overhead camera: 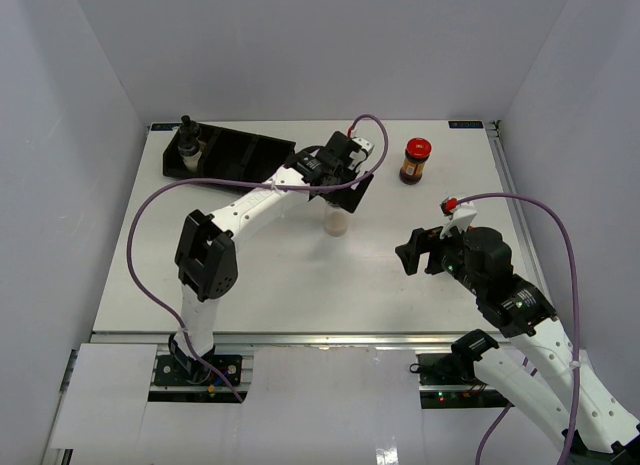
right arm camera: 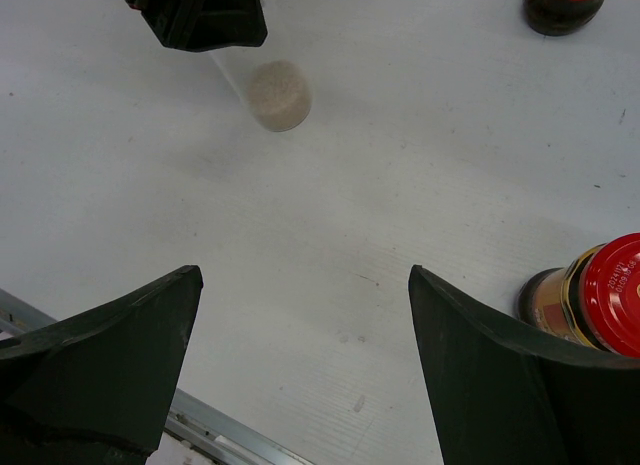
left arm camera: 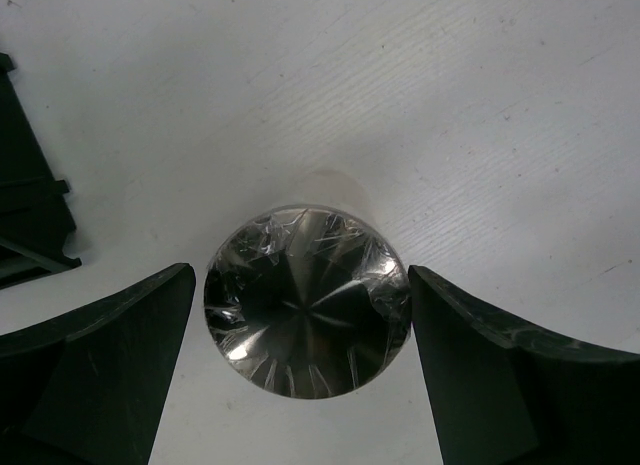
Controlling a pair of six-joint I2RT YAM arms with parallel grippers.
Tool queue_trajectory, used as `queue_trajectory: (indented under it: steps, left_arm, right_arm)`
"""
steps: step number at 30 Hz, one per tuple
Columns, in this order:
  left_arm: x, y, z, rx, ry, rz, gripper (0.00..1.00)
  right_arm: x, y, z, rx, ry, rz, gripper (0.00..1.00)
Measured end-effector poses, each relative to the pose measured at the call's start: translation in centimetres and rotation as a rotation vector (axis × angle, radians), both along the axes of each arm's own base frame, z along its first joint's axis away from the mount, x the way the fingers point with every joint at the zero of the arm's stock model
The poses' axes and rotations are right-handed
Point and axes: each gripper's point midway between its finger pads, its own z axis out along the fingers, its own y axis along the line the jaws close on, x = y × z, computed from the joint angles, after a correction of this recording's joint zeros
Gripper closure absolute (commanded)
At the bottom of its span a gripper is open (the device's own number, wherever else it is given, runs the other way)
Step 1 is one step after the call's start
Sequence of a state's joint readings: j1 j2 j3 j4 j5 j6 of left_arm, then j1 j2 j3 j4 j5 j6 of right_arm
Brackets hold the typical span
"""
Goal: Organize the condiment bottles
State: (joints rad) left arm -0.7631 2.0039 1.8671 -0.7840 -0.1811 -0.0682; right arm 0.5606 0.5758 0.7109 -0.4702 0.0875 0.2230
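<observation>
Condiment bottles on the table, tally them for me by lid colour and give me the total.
Red-lidded brown jars: 2
Silver-lidded clear jar: 1
Black-topped clear shaker: 1
Total: 4

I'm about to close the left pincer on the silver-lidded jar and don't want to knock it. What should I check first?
1. Left pincer open: ok.
2. Silver-lid jar centred between its fingers: ok, gaps both sides.
3. Jar upright: ok, lid faces the wrist camera.
4. Pincer low enough to grip the body: cannot tell.
5. Right pincer clear of it: ok, open near a red-lid jar.
6. Free tray slot beside the shaker: ok.
</observation>
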Motion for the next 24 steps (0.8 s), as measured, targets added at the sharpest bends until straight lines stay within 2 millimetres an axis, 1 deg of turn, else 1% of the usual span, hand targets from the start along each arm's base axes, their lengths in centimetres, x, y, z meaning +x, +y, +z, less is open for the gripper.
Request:
queue_trajectory:
  steps: [3, 4, 5, 6, 9, 10, 13, 16, 18, 20, 22, 24]
  left_arm:
    - [0.0, -0.1, -1.5, 0.016, 0.028, 0.001, 0.03]
    - [-0.1, -0.1, -1.9, 0.022, 0.037, 0.001, 0.06]
    - [-0.1, -0.1, -2.4, 0.029, 0.046, 0.002, 0.11]
    - [-0.2, -0.1, -2.7, 0.034, 0.054, 0.003, 0.19]
    - [-0.4, -0.1, -3.0, 0.035, 0.068, 0.008, 0.4]
    - [-0.4, 0.0, -3.0, 0.036, 0.069, 0.007, 0.52]
    - [-0.4, 0.0, -3.0, 0.034, 0.072, 0.013, 0.74]
    - [-0.4, 0.3, -2.8, 0.043, 0.076, 0.02, 1.0]
    - [-0.1, 0.6, -2.4, 0.054, 0.08, 0.033, 1.0]
    - [0.7, 0.9, -1.7, 0.064, 0.066, 0.061, 1.0]
    - [2.2, 1.6, -0.5, 0.071, 0.027, 0.102, 1.0]
    - [4.3, 3.2, 1.3, 0.076, -0.03, 0.164, 1.0]
  right_arm:
    - [0.0, 0.0, 0.0, -0.001, -0.001, 0.0, 0.1]
    - [0.0, 0.0, 0.0, -0.002, -0.001, 0.001, 0.1]
    - [0.0, 0.0, 0.0, -0.002, -0.002, 0.001, 0.1]
    - [0.0, 0.0, 0.1, -0.002, -0.003, 0.001, 0.1]
    - [0.0, 0.0, 0.1, -0.002, -0.004, 0.002, 0.1]
    - [0.0, 0.0, 0.1, -0.003, -0.004, 0.002, 0.1]
    - [0.0, 0.0, 0.1, -0.005, -0.006, 0.001, 0.1]
    - [0.1, -0.1, 0.1, -0.006, -0.006, -0.001, 0.1]
    - [0.1, -0.1, 0.1, -0.006, -0.007, 0.0, 0.1]
    - [0.1, -0.1, 0.1, -0.006, -0.007, 0.0, 0.1]
    - [0.1, -0.1, 0.1, -0.006, -0.007, -0.001, 0.1]
    - [0.1, -0.1, 0.1, -0.006, -0.007, -0.001, 0.1]
